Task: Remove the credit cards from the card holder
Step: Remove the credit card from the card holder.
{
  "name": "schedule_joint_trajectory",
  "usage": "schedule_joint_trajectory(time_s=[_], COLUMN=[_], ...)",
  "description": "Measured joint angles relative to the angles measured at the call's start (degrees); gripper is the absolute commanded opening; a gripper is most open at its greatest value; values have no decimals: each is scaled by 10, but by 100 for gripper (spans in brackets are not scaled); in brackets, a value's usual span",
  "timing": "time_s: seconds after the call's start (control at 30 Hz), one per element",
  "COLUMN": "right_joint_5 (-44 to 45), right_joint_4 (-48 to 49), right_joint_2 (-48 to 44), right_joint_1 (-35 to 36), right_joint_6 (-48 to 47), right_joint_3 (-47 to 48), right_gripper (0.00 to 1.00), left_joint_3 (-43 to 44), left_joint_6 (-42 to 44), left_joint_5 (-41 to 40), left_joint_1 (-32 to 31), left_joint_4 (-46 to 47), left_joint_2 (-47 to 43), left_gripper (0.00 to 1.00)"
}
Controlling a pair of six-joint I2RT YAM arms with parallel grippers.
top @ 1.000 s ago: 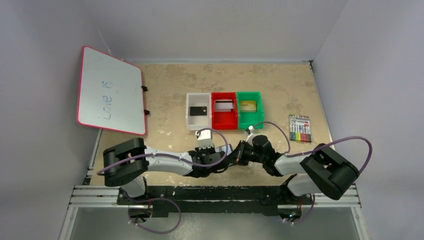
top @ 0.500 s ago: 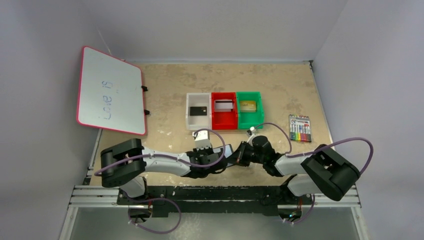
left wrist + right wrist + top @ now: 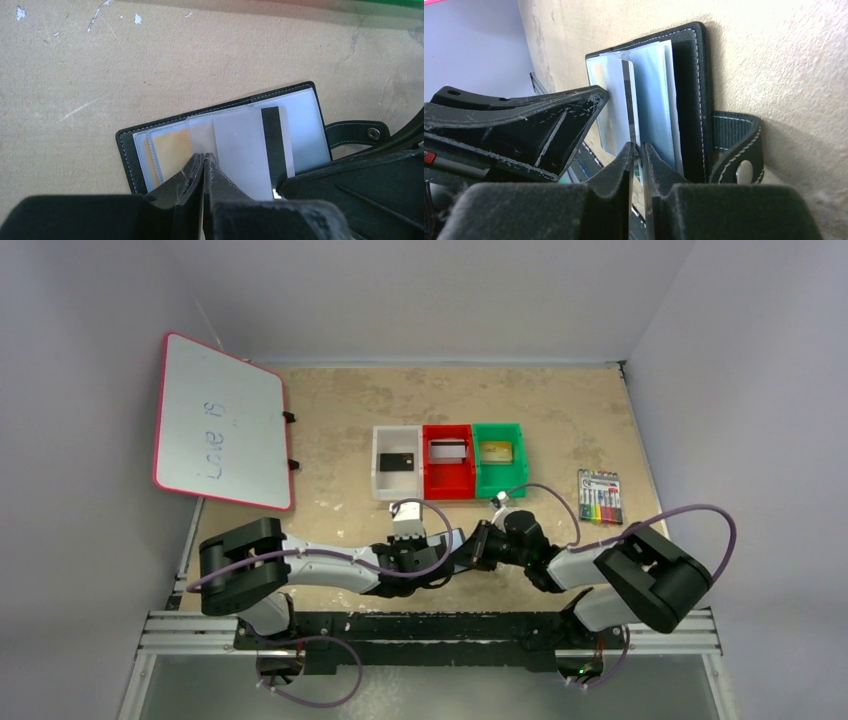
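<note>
The black card holder point(image 3: 126, 150) lies open on the table, between both grippers in the top view point(image 3: 455, 539), its strap tab point(image 3: 352, 134) to the right. A silver-grey credit card point(image 3: 240, 145) with a dark stripe sticks out of it. A gold-tan card point(image 3: 170, 150) sits in a clear sleeve. My left gripper point(image 3: 204, 158) is shut, its tips pinched on a clear sleeve beside the silver-grey card. My right gripper point(image 3: 636, 148) has its jaws slightly apart around that card's thin edge point(image 3: 626, 100).
White point(image 3: 380, 485), red point(image 3: 448, 486) and green point(image 3: 500, 484) bins stand in a row just beyond the grippers, holding a black, a silver and a gold card. A marker pack point(image 3: 600, 496) lies right. A whiteboard point(image 3: 220, 420) leans at the left.
The left jaws have stayed shut. The right jaws, shut before, have parted slightly. Both arms have hardly moved.
</note>
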Motion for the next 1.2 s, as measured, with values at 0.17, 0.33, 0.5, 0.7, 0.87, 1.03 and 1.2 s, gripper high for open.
schedule_joint_trajectory(time_s=[0.17,0.33,0.5,0.7,0.87,1.03,1.2], right_joint_5=[-11,-19,9,75,118,168,230], right_joint_4=[51,83,12,-141,-256,-356,-398], right_joint_2=[43,63,-23,-171,-278,-391,-480], right_joint_1=[0,0,0,-3,-4,-4,-4], right_joint_6=[13,26,19,-10,-41,-91,-185], right_joint_3=[0,0,0,1,5,45,94], right_gripper=[10,0,0,0,0,0,0], left_joint_3=[2,3,4,6,7,7,9], left_joint_6=[7,7,2,-8,-10,-9,-3], left_joint_5=[-2,-2,-5,-8,-9,-9,-7], left_joint_1=[-2,-2,-2,-2,-2,-2,-2], left_joint_4=[-1,-5,-14,-19,-21,-36,-77], left_joint_2=[2,2,3,4,4,-11,-51], left_gripper=[1,1,0,0,1,11,22])
